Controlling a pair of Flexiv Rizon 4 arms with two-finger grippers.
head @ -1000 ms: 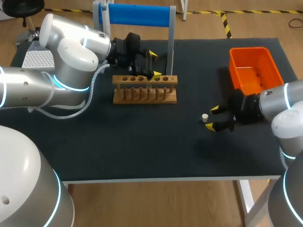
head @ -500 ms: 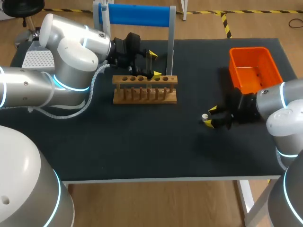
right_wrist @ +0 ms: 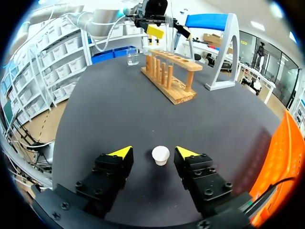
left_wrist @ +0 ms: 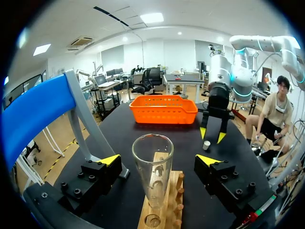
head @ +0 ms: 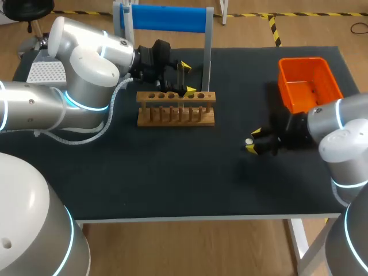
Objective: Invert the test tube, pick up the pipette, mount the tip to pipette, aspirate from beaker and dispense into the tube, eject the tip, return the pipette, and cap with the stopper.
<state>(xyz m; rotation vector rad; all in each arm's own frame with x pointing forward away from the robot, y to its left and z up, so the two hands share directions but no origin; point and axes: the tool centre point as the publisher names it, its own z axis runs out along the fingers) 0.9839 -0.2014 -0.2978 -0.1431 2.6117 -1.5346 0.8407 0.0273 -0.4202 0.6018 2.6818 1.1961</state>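
Looking down from the head camera, you have your right tool low over the dark surface, in front of the orange bin, with the small white stopper sitting between its two yellow tips. Your right wrist camera shows it more plainly. The stopper stands upright on the surface, and the right tool is spread apart around it, with a strip of bare surface showing on each side, so neither finger touches it. The bin's orange wall lies just beside that tool. Ahead of it, well apart, are the wooden rack, the beaker and the blue-topped stand. Your left arm comes in over the far left of the surface and holds your left tool above the back of the wooden rack, next to the blue-topped stand. In the left wrist camera the clear test tube stands upright in a hole of the rack, mouth up. It sits between the fingers of the left tool, which are wide apart and clear of the glass on both sides. Beyond the tube in that same view you can see the orange bin and, nearer, your right tool pointing down with the stopper between its tips.
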